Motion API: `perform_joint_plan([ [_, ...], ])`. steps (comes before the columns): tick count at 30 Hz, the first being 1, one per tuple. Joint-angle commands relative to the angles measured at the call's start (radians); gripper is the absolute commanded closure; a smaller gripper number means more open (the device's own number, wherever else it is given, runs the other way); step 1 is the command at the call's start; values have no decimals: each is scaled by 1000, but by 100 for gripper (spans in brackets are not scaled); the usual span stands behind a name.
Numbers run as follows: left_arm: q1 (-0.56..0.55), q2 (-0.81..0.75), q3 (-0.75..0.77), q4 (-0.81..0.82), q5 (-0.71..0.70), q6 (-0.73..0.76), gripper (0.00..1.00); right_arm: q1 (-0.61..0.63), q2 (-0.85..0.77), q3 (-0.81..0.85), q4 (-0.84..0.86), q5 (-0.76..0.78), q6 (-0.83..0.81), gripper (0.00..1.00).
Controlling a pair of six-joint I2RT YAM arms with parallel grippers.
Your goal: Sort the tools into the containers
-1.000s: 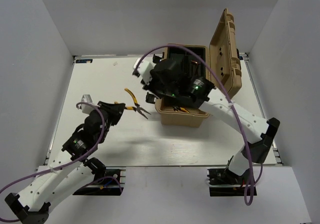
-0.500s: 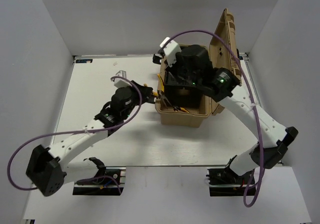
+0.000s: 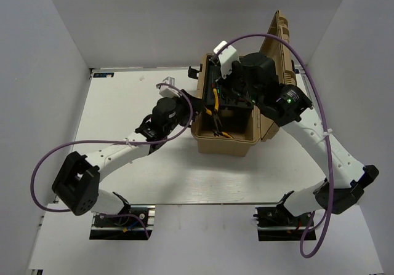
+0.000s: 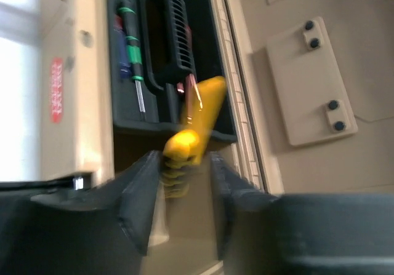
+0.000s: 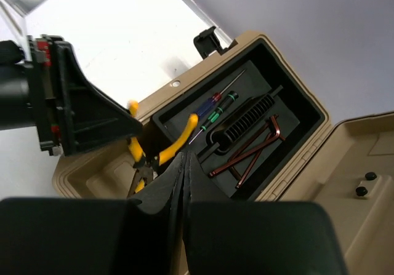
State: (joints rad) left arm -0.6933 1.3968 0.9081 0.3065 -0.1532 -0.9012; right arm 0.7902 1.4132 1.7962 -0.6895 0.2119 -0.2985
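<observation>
The tan toolbox [image 3: 225,143] stands open, its lid [image 3: 280,53] upright at the back right. Its black tray [image 5: 289,112] holds two screwdrivers [image 5: 212,107] and dark red L-shaped rods [image 5: 252,152]. The yellow-handled pliers [image 5: 140,159] hang into the box's lower compartment, one handle [image 4: 203,103] leaning on the tray's edge. My left gripper [image 4: 183,158] is at the box's left rim [image 3: 196,103], open, with the other pliers handle loose between its fingers and a gap on the right side. My right gripper [image 5: 184,155] hovers above the tray, shut and empty.
A ribbed black carry handle [image 5: 246,118] lies in the tray's middle. A black latch [image 3: 194,72] sticks out at the box's back left corner. White walls enclose the table [image 3: 123,96] on three sides. Purple cables loop off both arms.
My left arm carried the pliers from the table to the toolbox, and its fingers have spread. The right gripper shut and drew back up over the tray.
</observation>
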Motion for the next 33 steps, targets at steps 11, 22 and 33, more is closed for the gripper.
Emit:
perform_joint_plan([
  [11, -3, 4, 169, -15, 132, 99, 44, -62, -43, -15, 10, -65, 25, 100],
  [22, 9, -416, -23, -391, -176, 228, 62, -124, 24, 184, 195, 245, -5, 100],
  [33, 9, -616, -155, -566, -307, 228, 33, -331, 67, 8, 943, 692, -504, 100],
])
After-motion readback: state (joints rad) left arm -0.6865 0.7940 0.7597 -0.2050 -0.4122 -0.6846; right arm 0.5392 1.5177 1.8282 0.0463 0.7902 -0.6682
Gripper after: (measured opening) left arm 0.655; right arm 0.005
